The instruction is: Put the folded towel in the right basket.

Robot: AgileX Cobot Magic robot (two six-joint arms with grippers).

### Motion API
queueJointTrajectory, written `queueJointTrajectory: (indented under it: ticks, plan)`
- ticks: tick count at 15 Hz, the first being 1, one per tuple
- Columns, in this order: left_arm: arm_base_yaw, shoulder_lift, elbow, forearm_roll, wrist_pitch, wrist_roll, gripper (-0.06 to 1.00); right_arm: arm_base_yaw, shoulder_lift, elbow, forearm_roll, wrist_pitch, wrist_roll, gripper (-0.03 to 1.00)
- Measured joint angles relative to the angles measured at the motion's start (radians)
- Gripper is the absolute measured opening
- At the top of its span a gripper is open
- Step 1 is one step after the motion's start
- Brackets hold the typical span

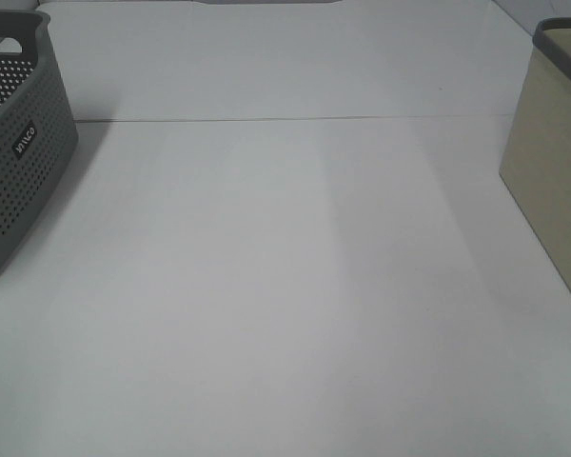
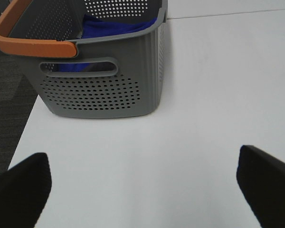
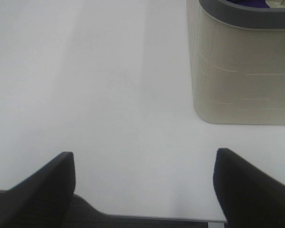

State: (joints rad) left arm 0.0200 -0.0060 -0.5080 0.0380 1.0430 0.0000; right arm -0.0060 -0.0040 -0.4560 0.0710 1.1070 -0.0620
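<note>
At the far left of the high view stands a grey perforated basket (image 1: 14, 143) on the white table (image 1: 285, 286), cut off by the frame's edge so that only one rounded corner, part of its rim and a handle slot show. A small white logo sits on its wall. The left wrist view shows the same basket (image 2: 102, 71) closer: a grey body with rows of small holes, a slot handle in the near wall, and an orange handle (image 2: 31, 42) lying along one rim. Inside it lies blue cloth (image 2: 111, 26), seen over the rim and again through the slot. Only a crumpled strip of it shows, so whether this is the folded towel, and which way its long axis runs, cannot be told.

The left gripper (image 2: 145, 187) hangs over bare table just short of that basket, its two dark fingers (image 2: 21, 190) spread wide with nothing between them.

The middle of the table is plain white, crossed by a thin seam (image 1: 285, 119) running left to right near the far side.

The right gripper (image 3: 142, 185) sits at the table's near edge, fingers (image 3: 249, 190) also spread wide and holding nothing.

At the far right stands the beige basket (image 1: 552, 181) with a dark grey rim (image 1: 561, 38), also cut by the frame. In the right wrist view this basket (image 3: 242, 76) shows faint panel lines on its wall, and a sliver of something dark blue or purple (image 3: 249, 4) is visible just inside its rim; too little shows to name it or give its direction.
</note>
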Motion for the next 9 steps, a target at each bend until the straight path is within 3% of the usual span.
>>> queueJointTrajectory:
  ticks: [3, 9]
  plan:
    - [0.0, 0.0, 0.0, 0.025, 0.0, -0.058, 0.99, 0.0, 0.0, 0.0, 0.001, -0.002, 0.001, 0.78]
    - [0.0, 0.0, 0.0, 0.022, -0.001, -0.059, 0.99, 0.0, 0.0, 0.0, 0.001, -0.002, 0.001, 0.78]
